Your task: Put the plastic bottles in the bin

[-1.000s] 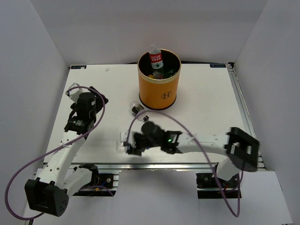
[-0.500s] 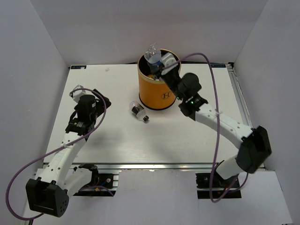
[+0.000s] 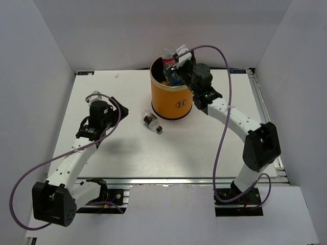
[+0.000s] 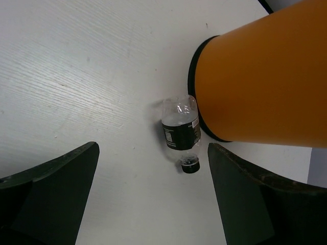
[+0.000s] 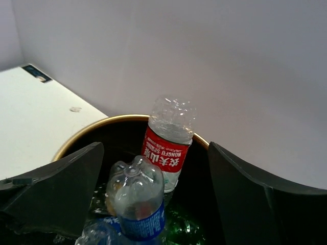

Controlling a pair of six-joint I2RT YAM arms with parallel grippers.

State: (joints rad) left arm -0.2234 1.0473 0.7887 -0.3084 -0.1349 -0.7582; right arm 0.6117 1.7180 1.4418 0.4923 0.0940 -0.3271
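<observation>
Orange bin [image 3: 173,99] stands toward the far side of the table [image 3: 214,148], and most of the job looks done. Inside it I can make out 3 bottles. The red bottle [image 5: 168,148] stands on end against the far rim, its top poking above it. The blue bottle [image 5: 137,199] is on end just in front of it, and the green bottle [image 5: 184,227] lies lower down. Whether more lie under them I cannot tell.

My right gripper [image 3: 176,66] hovers over the bin mouth with its fingers spread wide. The blue bottle sits between them untouched, so it holds nothing.

1 bottle is left outside. The black bottle [image 4: 180,127] lies on its side on the table, base just beside the bin's foot and cap pointing away from it. My left gripper [image 4: 153,148] is aimed at it from nearby, fingers wide apart and empty. I judge that pick to be the last one the views show.

White and faintly grained, the table has a metal rail [image 3: 168,179] along its near edge. Plain white walls [image 3: 153,30] close in 3 sides.
</observation>
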